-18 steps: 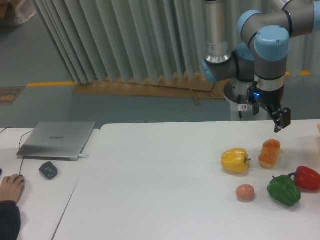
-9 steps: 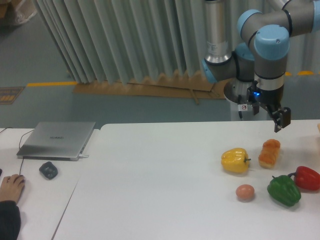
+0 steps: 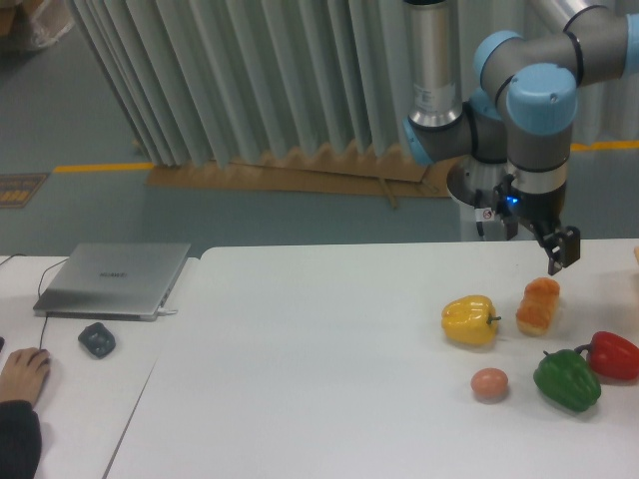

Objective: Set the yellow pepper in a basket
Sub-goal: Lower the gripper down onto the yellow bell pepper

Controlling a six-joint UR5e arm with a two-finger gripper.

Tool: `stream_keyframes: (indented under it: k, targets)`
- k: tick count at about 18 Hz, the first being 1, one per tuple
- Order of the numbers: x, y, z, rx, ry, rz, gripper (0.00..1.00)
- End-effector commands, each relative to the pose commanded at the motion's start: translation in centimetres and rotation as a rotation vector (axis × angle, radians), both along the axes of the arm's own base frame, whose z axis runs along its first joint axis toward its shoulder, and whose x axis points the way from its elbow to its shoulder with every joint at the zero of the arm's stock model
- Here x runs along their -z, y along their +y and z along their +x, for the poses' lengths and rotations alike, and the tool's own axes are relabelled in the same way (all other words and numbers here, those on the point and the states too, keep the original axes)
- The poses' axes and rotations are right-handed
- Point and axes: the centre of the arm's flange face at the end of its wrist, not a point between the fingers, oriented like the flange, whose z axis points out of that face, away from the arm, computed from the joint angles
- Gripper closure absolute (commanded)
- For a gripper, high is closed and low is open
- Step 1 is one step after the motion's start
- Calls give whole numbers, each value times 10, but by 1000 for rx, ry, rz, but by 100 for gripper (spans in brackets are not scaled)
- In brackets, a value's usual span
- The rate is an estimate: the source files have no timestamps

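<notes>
The yellow pepper (image 3: 469, 320) lies on the white table (image 3: 329, 349), right of centre, with its dark stem pointing right. My gripper (image 3: 560, 251) hangs above the table's back right, up and to the right of the pepper, just above the orange-tan bread loaf (image 3: 537, 304). It holds nothing. Both dark fingers show, and the jaws stand wide open. No basket is in view.
A green pepper (image 3: 566, 378), a red pepper (image 3: 612, 355) and a small pinkish egg-like object (image 3: 489, 383) lie near the front right. A closed laptop (image 3: 113, 278), a mouse (image 3: 97, 339) and a person's hand (image 3: 22, 374) are on the left table.
The arm has shifted slightly: the gripper has barely moved, still above the bread loaf. The objects on the table have not moved.
</notes>
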Motion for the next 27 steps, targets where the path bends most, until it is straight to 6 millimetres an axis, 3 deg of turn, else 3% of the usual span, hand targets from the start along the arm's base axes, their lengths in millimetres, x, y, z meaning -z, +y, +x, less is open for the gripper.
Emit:
stream_keyframes:
  k: [3,5,9,11,14,15,17,27]
  targets:
    - [25,16,20,96,51,-130,0]
    - [28,19,25,101,33,-119,0]
    - [29,23,27,59,-45,-35,0]
    - [26,17,10,-29,-166,112,0]
    - [32,23,11,-23,-172,129,0]
    - [43,26,11,-17,-165,134,0]
    - [69,27,30,11,-177,97,0]
    - [69,34,35,46,-91,79,0]
